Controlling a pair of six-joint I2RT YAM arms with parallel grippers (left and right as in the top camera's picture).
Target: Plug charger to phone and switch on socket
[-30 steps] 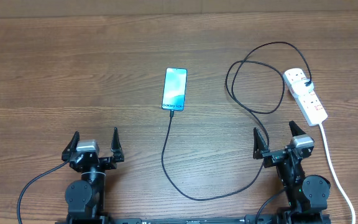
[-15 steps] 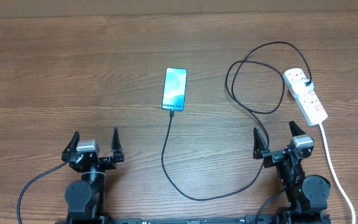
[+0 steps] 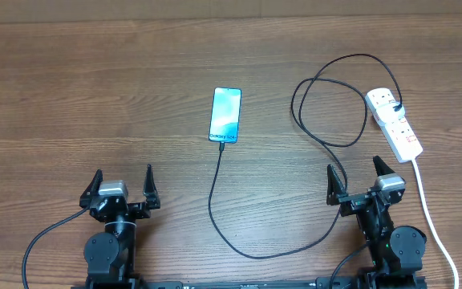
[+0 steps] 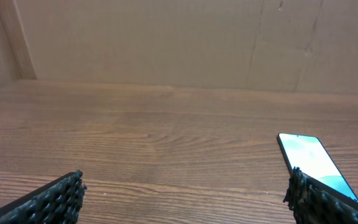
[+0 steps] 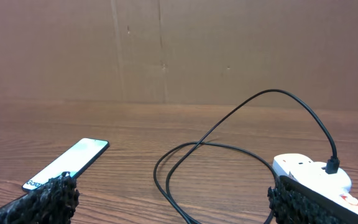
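Observation:
The phone (image 3: 225,115) lies flat mid-table with its light blue screen up; it also shows in the left wrist view (image 4: 311,163) and the right wrist view (image 5: 67,163). The black charger cable (image 3: 311,120) has its tip at the phone's near end, runs toward me, curves right and loops up to the black plug in the white socket strip (image 3: 395,123), which also shows in the right wrist view (image 5: 312,172). My left gripper (image 3: 123,186) is open and empty at the front left. My right gripper (image 3: 355,177) is open and empty at the front right, near the strip.
The strip's thick white cord (image 3: 430,217) runs down the right side past my right arm. A brown cardboard wall (image 5: 179,50) stands behind the wooden table (image 3: 95,96).

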